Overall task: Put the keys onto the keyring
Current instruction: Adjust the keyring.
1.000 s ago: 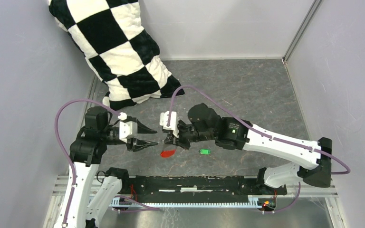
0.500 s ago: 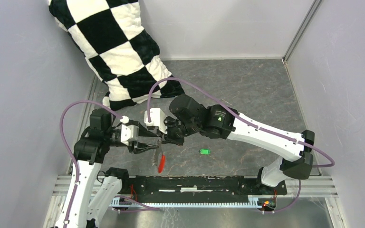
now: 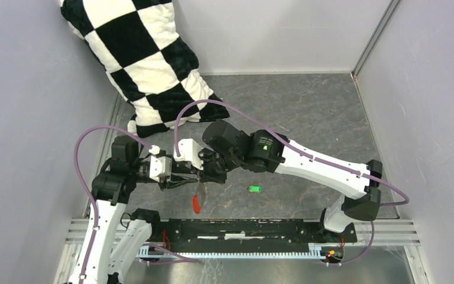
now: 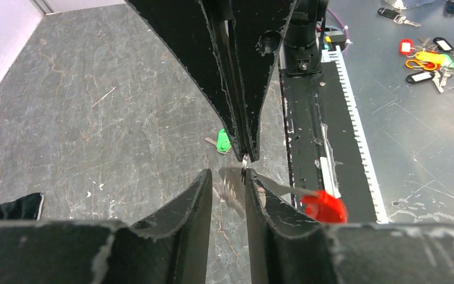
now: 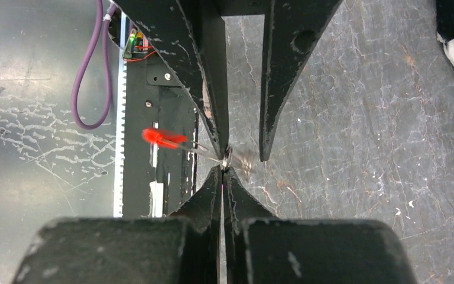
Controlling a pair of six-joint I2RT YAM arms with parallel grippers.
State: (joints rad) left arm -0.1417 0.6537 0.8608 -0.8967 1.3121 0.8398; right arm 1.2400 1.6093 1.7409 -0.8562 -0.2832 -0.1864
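Right end effector: clenched, jaws pressed together with no gap. The tips pinch the keyring at its thin silvery ring. The ring is small, bright metal, sitting right at the tip ends and partly blurred.

A short run of metal links drops from the ring to the red tag. The tag is flat, elongated and bright red, and it hangs below the tips toward the arm bases. Its low end hangs clear of the grey desk.

Left end effector: released, jaws parted with a clear gap, nose to nose with the right tips. The ring sits at the mouth of that gap, just off one left fingertip. Whether they touch cannot be told. Nothing is clamped between the left jaws.

Green-headed key: tiny, with a bright green plastic head and a short metal blade. It lies flat on the desk, off to the right arm's side of the meeting tips, apart from the keyring and from both end effectors.

Also noted:
- A black-and-white checkered pillow lies beyond the left end effector.
- A cluster of tagged keys lies past the black rail, well away from the tips.
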